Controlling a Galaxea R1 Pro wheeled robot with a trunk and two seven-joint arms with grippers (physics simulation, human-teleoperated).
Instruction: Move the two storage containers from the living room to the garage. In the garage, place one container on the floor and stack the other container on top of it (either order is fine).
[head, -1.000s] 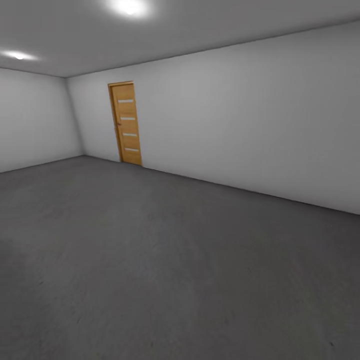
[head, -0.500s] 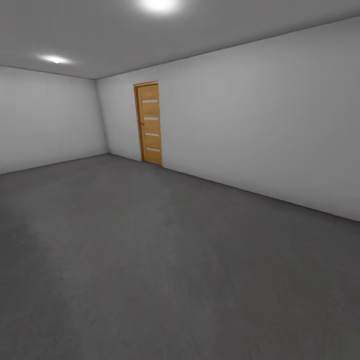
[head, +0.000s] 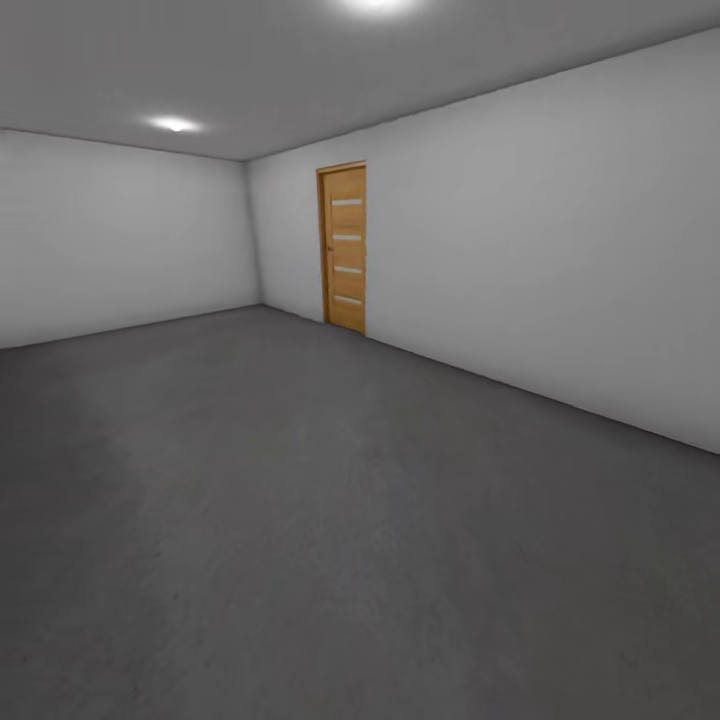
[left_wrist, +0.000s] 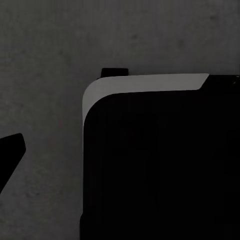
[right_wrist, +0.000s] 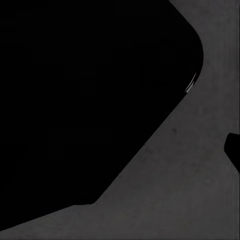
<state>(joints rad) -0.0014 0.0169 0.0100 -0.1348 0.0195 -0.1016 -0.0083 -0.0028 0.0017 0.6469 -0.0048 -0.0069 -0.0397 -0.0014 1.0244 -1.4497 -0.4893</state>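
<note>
Garage: bare grey floor (head: 300, 520), pale walls, wooden door (head: 344, 248) in the right-hand wall. Boxes out of sight; robot seemingly in transit. Hands' state: cannot tell.

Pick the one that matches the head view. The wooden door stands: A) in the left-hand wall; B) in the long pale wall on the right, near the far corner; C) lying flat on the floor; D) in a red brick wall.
B: the wooden door is set upright in the long pale wall, close to the far corner, above the dark grey floor.
</note>
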